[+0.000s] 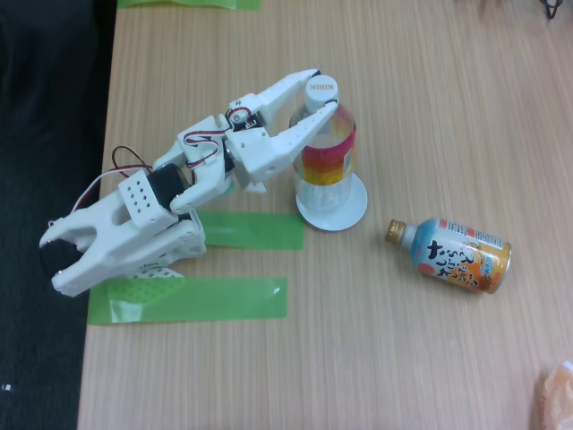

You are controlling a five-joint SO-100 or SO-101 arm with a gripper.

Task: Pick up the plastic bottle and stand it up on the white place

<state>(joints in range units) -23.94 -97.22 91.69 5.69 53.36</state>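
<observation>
The plastic bottle [328, 159], clear with a white cap and a pink, orange and yellow label band, stands upright on the white place [354, 211], a small round plate on the wooden table. My white gripper [325, 90] reaches in from the left. Its two fingers sit on either side of the bottle's cap and neck: one finger runs behind the cap and the other crosses in front of the shoulder. They look closed on the bottle's top.
An orange-and-blue bottle-can [461, 255] with a gold neck lies on its side right of the plate. Two green tape strips [252, 230] [192, 299] lie by the arm's base. The table's left edge drops to a dark floor [45, 107].
</observation>
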